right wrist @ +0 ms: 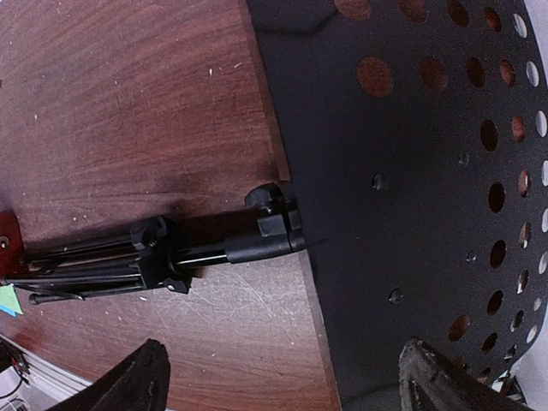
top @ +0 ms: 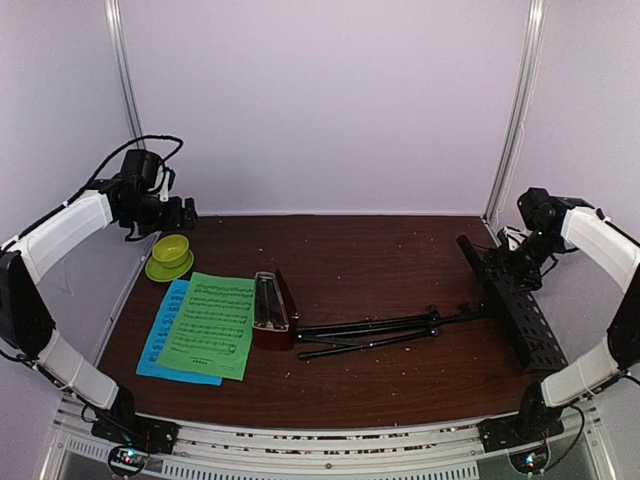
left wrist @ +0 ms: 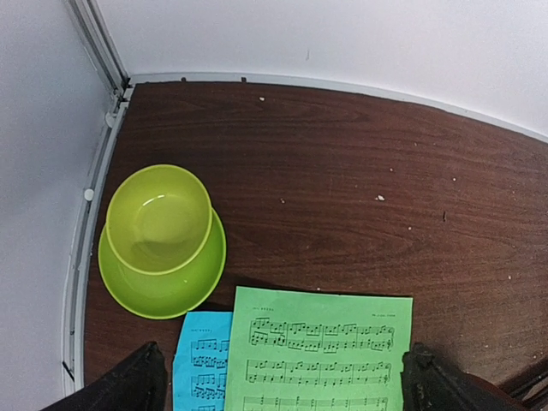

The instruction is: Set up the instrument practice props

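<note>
Top view: the music stand [top: 520,310] lies flat on the counter [top: 380,260] (desk toward the right), metronome [top: 272,310] beside its legs, green sheet [top: 210,325] overlapping blue sheet [top: 160,350].

Left wrist: left hand [left wrist: 282,355], 2 fingers spread, holding nothing.

Right wrist: right hand [right wrist: 284,351] spread over the stand's desk.

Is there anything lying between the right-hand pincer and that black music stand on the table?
Nothing visible. The right pincer hangs open directly over the hole-punched desk of the black tripod music stand, which lies flat on the table. The reddish-brown pyramid metronome sits near the stand's other end, out of the way.
</note>
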Robot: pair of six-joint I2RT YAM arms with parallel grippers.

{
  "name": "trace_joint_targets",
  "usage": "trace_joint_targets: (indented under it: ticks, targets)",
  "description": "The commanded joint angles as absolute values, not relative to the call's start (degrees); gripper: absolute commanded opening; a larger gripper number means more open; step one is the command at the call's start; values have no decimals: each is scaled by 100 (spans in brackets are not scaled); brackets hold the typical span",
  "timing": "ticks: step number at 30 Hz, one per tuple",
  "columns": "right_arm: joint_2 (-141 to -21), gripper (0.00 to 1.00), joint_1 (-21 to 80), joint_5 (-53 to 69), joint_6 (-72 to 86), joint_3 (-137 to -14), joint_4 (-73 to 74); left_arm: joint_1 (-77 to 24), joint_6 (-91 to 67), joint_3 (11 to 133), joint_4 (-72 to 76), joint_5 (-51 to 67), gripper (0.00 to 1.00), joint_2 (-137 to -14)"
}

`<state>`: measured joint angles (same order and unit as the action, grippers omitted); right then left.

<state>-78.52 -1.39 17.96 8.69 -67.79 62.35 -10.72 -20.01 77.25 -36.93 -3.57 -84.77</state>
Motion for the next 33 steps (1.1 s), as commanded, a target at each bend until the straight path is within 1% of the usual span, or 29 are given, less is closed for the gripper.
trace_joint_targets:
  ticks: [1,9,14,16,19,25,33]
  targets:
    - [-7948,90,-176,1658,717,-6622,6114,-1090,-1984,7974,-3440,-294,98,-8629]
    - [-8160,76,-168,1945,660,-6410,5936,-1088,-2021,8084,-3399,-237,98,-8719]
    - [-8287,62,-152,2115,630,-6430,5884,-1090,-2037,8111,-3392,-263,98,-8740]
    - [-8377,53,-130,2171,616,-6449,5864,-1086,-2064,8142,-3393,-241,98,-8776]
    - [-8544,44,-48,2182,579,-6534,5880,-1088,-2091,8164,-3388,-165,98,-8802]
    - [-8700,34,59,2145,550,-6609,5840,-1081,-2111,8200,-3391,-92,98,-8837]
    - [-8787,12,145,1914,486,-6823,5965,-1084,-2109,8242,-3356,-52,98,-8916]
